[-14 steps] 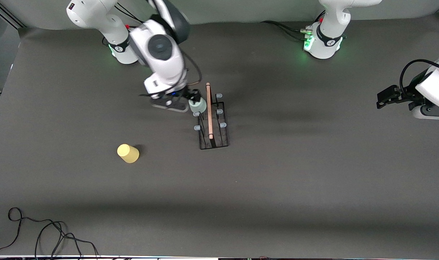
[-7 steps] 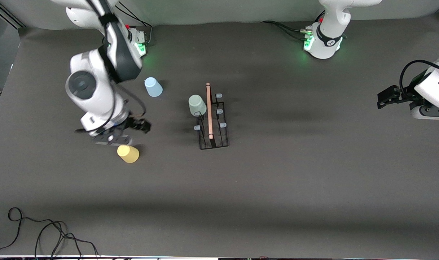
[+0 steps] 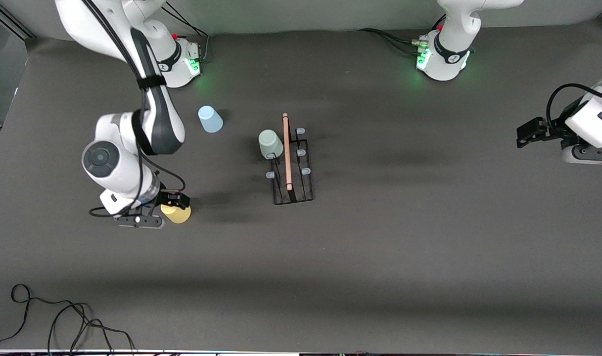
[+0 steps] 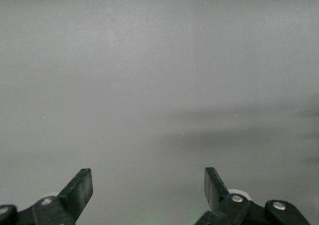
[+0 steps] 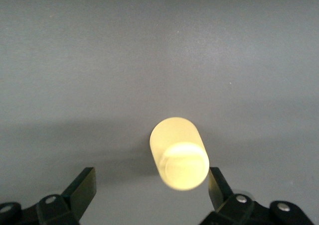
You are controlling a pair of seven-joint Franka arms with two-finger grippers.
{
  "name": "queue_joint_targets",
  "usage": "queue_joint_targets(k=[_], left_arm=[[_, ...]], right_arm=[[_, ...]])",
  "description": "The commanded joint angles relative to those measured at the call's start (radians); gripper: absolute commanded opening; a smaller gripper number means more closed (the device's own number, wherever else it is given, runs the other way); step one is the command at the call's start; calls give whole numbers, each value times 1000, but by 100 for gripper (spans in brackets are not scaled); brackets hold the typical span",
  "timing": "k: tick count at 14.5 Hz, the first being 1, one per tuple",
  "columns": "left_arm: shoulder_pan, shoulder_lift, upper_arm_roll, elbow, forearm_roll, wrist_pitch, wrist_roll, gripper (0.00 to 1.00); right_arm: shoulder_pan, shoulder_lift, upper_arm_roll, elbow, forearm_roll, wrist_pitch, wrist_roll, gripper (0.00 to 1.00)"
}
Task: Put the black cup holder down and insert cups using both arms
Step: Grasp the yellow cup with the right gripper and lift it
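One cup (image 3: 270,144) on holder (image 3: 293,168); two cups (image 3: 210,119) (image 3: 176,213) on table (image 3: 404,247).

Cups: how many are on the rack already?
One: the pale green plastic cup sits on the black wire rack. The right hand is open over the yellow plastic cup. The light blue plastic cup waits. The left hand waits open.

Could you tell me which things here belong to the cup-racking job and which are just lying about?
Job:
black cup holder
pale green cup, already on a prong
yellow cup, under the open right gripper
light blue cup
open left gripper, waiting

Lying about:
black cable, at the table's near edge
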Motion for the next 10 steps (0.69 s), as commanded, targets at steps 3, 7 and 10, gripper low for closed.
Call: queue_joint_targets(k=[3,7,10], left_arm=[[-9,-31,3,-12,17,-18,-7,100],[-10,-29,3,-12,17,-16,-16,100],[-10,-29,3,-11,17,-16,-18,100]], right_arm=[[-58,73,0,-6,143,78,-215,100],[-61,65,-1,-89,227,124,-311,100],[-59,59,0,-137,246,153,-340,100]])
